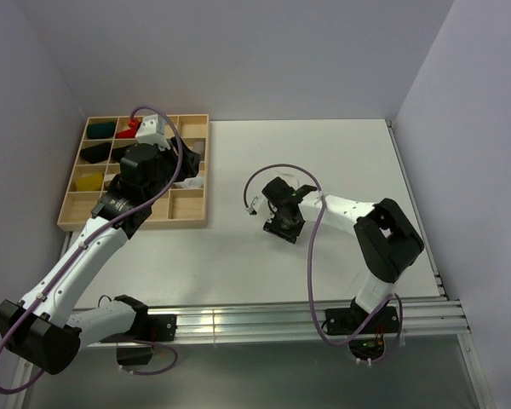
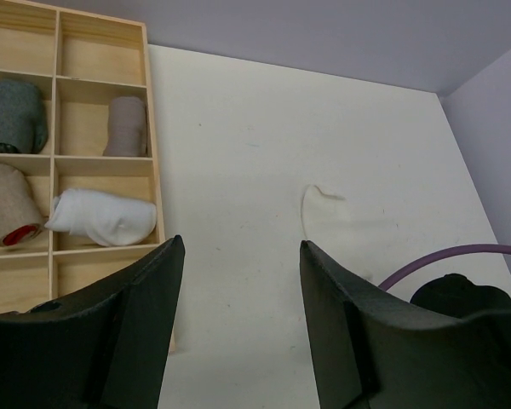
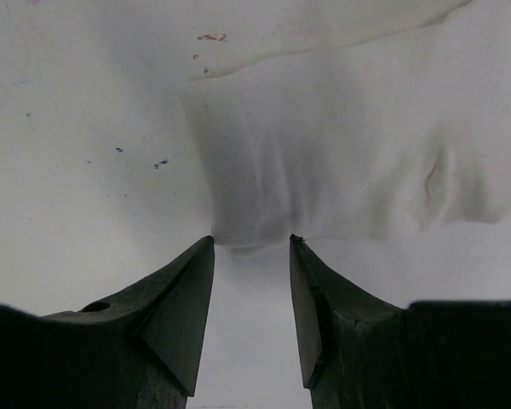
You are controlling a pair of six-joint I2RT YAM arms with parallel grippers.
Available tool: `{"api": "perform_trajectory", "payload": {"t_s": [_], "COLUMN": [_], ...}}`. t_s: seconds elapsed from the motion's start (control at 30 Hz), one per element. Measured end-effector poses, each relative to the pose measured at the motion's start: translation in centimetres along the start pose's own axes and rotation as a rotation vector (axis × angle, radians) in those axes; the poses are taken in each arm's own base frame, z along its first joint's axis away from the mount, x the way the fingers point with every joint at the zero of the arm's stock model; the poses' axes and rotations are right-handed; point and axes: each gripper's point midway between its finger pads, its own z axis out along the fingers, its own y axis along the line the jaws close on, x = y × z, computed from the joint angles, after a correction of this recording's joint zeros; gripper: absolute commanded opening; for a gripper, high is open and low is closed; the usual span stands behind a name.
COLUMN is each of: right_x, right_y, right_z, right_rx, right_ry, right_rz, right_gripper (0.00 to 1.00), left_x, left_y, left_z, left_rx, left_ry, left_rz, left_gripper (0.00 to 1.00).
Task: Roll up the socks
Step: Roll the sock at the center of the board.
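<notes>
white sock [image 3: 349, 162]: flat on the table [image 1: 230, 264], mid-frame in the top view, running rightward from the jaws.
right gripper [image 3: 251, 247]: nearer; jaws parted, empty, tips at the sock's near edge.
left gripper [image 2: 238, 256]: wide, empty, by the tray [image 2: 151, 128], upper left.

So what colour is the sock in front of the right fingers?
Plain white sock; the right wrist view shows it best.

You have the tray [image 1: 175, 225] at the upper left of the top view, with the left gripper [image 2: 241, 247] above its upper compartments. Right of the tray, at mid-frame, the sock [image 3: 341, 153] lies flat on the table [image 1: 349, 153], under the right gripper [image 3: 251, 247].
</notes>
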Motion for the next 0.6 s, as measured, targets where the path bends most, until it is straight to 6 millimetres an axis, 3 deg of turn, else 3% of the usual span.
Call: {"api": "perform_trajectory", "payload": {"t_s": [0.3, 0.43, 0.6], "right_x": [0.8, 0.8, 0.5], "right_y": [0.3, 0.3, 0.6], "right_z": [1.1, 1.3, 1.3], "right_rx": [-0.004, -0.009, -0.080], "right_ry": [0.023, 0.021, -0.001], "right_rz": [-0.014, -0.018, 0.003], "right_gripper": [0.43, 0.32, 0.24], "left_x": [0.3, 0.7, 3.2], "left_y": [-0.1, -0.1, 0.7], "left_z": [0.3, 0.6, 1.3], "left_rx": [0.008, 0.020, 0.021], "left_ry": [0.008, 0.002, 0.017], "left_rz": [0.001, -0.002, -0.004], "left_gripper": [0.60, 0.58, 0.50]}}
